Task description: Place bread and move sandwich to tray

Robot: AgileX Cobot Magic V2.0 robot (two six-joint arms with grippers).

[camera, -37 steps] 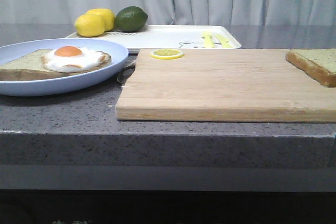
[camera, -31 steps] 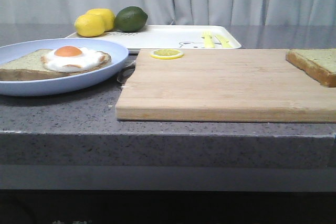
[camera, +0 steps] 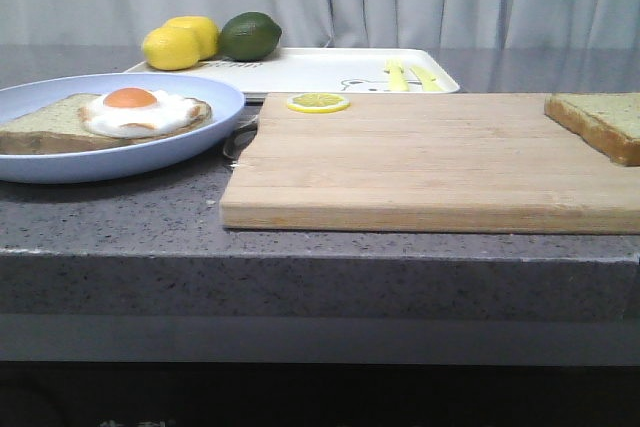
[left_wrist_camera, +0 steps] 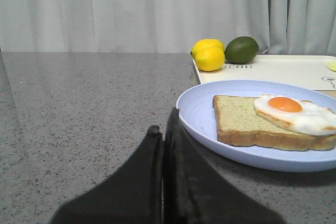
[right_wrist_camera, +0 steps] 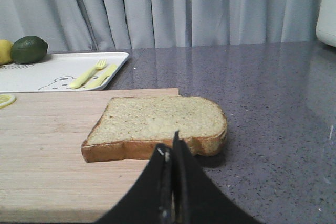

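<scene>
Nothing done yet: bread [camera: 603, 122] lies at right on the board [camera: 430, 162], egg slice [camera: 105, 119] uncovered at left, tray [camera: 330, 70] waiting, both grippers [left_wrist_camera: 164, 135] [right_wrist_camera: 171, 153] pinched closed, empty.

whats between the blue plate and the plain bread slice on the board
In the front view, between the plate and the bread there is a strip of counter with a dark metal object, then bare cutting board; a lemon slice sits at its far edge.

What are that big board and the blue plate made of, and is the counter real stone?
The cutting board looks like pale, matte wood: lengthwise grain and joined strips show. The plate seems smooth light-blue plastic or melamine, though glazed ceramic is possible. The counter is grey, speckled and glossy, reflecting the curtain; real or imitation stone, I cannot tell.
</scene>
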